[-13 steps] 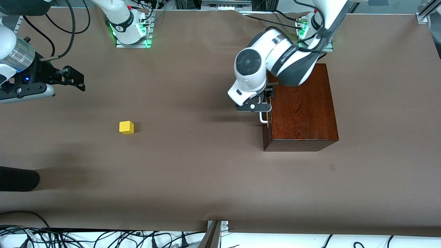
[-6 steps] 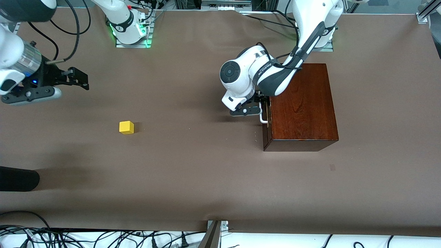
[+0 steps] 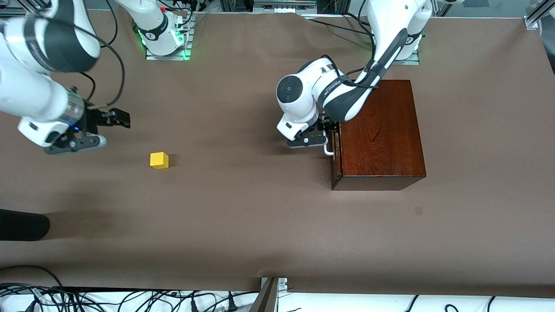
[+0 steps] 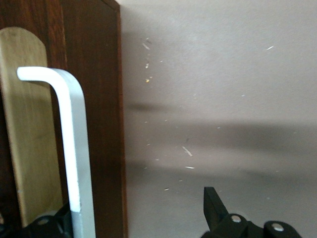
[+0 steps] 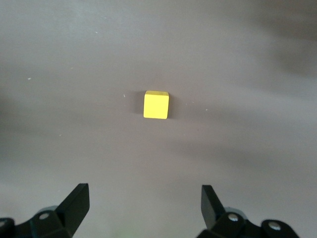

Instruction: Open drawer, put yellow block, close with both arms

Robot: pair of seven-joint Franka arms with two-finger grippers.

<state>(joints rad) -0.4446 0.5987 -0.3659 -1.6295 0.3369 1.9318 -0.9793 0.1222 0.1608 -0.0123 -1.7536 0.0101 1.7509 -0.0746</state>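
Note:
The dark reddish-brown wooden box [image 3: 381,130] stands at the left arm's end of the table, and its drawer looks shut. The white U-shaped handle [image 3: 329,149] shows close up in the left wrist view [image 4: 74,148], against a pale wood recess [image 4: 27,124]. My left gripper [image 3: 326,132] is open and straddles the handle [image 4: 133,210], one finger on each side. The yellow block [image 3: 159,160] lies on the brown table toward the right arm's end. My right gripper [image 3: 116,119] is open and empty above the table, still well above the block [image 5: 156,105], which lies ahead of its fingertips [image 5: 80,194].
A dark object [image 3: 21,225] lies at the table's edge at the right arm's end, nearer the front camera. The arm bases [image 3: 164,39] stand along the far edge. Cables [image 3: 130,299] run below the near edge. Open brown table [image 3: 243,208] lies between block and box.
My right arm has swung down and toward the yellow block. My left gripper dropped lower against the handle and has since barely moved. Block and box have not moved.

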